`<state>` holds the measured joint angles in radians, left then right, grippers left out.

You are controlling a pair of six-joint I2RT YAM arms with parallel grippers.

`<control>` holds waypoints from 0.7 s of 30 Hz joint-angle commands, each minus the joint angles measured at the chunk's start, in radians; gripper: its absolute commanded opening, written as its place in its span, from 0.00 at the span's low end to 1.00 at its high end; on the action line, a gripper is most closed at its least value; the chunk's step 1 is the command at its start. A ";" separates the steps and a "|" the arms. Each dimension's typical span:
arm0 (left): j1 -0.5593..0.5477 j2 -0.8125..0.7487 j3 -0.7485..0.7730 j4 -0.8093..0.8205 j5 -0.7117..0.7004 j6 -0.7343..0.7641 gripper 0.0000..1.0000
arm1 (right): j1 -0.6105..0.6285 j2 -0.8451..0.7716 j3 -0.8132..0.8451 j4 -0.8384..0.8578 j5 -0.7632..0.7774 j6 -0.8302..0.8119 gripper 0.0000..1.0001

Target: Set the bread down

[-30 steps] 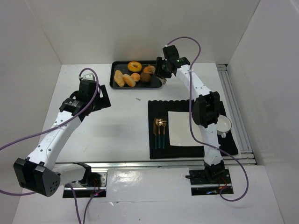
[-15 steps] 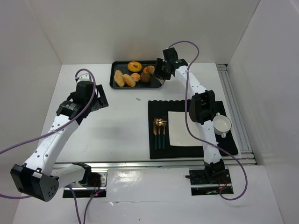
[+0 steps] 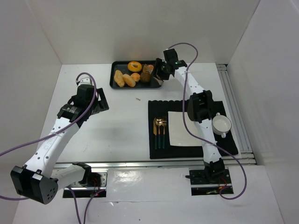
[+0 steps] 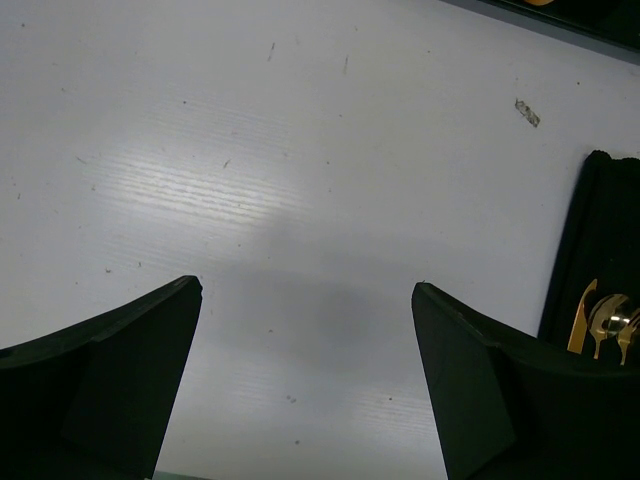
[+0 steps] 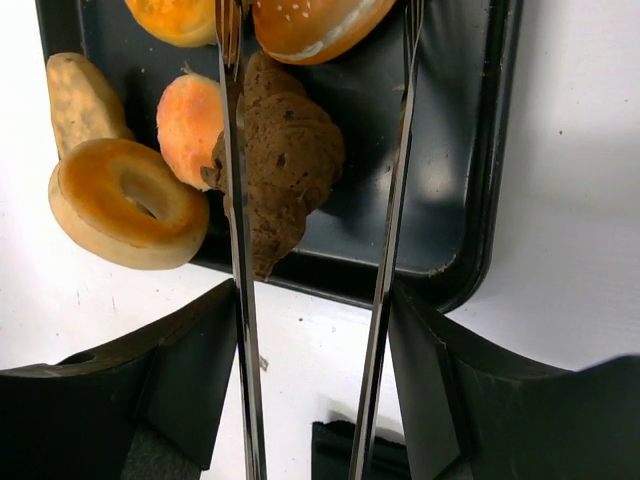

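A black tray (image 3: 113, 78) at the back holds several breads. In the right wrist view, a brown croissant (image 5: 285, 160) lies on the tray (image 5: 450, 150) beside a ring doughnut (image 5: 128, 203), an orange roll (image 5: 190, 115) and a sesame bun (image 5: 315, 25). My right gripper (image 5: 315, 290) holds metal tongs (image 5: 240, 300). Their two arms straddle the sesame bun. My left gripper (image 4: 307, 285) hangs open over bare table.
A black mat (image 3: 154, 106) on the right carries a white square plate (image 3: 180, 128), gold cutlery (image 3: 160, 132) and a white cup (image 3: 221, 124). The mat's edge (image 4: 600, 230) and the cutlery (image 4: 605, 315) show in the left wrist view. White walls enclose the table.
My right gripper with the tongs has come down over the tray's right end. The left arm has drawn slightly toward the near edge.
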<state>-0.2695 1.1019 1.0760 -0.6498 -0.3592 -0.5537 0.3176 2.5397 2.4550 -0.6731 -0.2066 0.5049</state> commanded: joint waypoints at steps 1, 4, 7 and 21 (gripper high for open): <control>-0.002 -0.010 -0.007 0.039 0.017 -0.008 1.00 | -0.009 0.030 0.065 0.073 -0.042 0.026 0.66; -0.002 -0.010 -0.007 0.039 0.008 0.001 1.00 | -0.009 0.040 0.081 0.073 -0.022 0.026 0.61; -0.002 -0.010 -0.007 0.039 -0.001 0.001 1.00 | -0.018 0.028 0.069 0.064 0.002 0.026 0.47; -0.002 -0.028 -0.007 0.029 -0.001 0.001 1.00 | -0.009 -0.249 -0.171 0.176 0.079 0.026 0.21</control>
<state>-0.2695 1.1019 1.0733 -0.6434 -0.3546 -0.5537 0.3080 2.4668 2.3173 -0.6003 -0.1684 0.5285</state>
